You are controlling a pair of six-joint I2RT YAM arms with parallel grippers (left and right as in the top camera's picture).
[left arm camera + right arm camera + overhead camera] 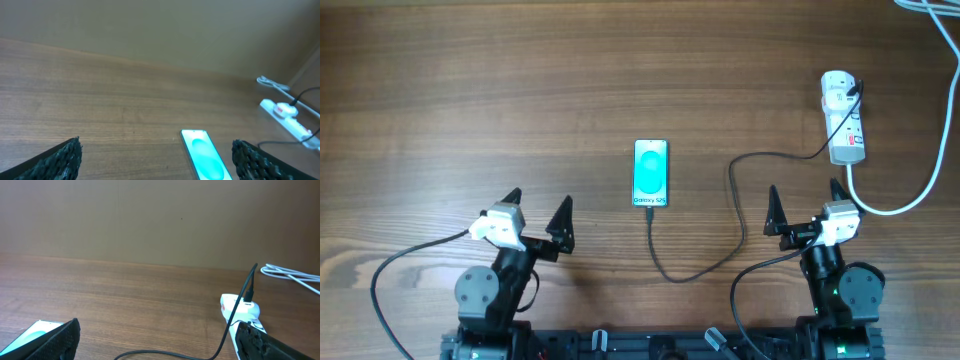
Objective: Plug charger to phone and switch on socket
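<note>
The phone (651, 173) lies flat mid-table with its turquoise screen up and the "Galaxy" text at its near edge. The charger's thin black cable (734, 200) runs from that near edge, loops toward me, then goes right to the white adapter (837, 85), which sits in the far end of the white socket strip (846, 130). My left gripper (538, 206) is open and empty, near and left of the phone (202, 156). My right gripper (805, 196) is open and empty, near the strip (240, 307), with the cable (235, 315) between its fingers' view.
A thick white cord (910, 205) leaves the strip's near end and curves right and up along the table's right edge. The strip also shows at the right of the left wrist view (290, 117). Both arm bases stand at the near edge.
</note>
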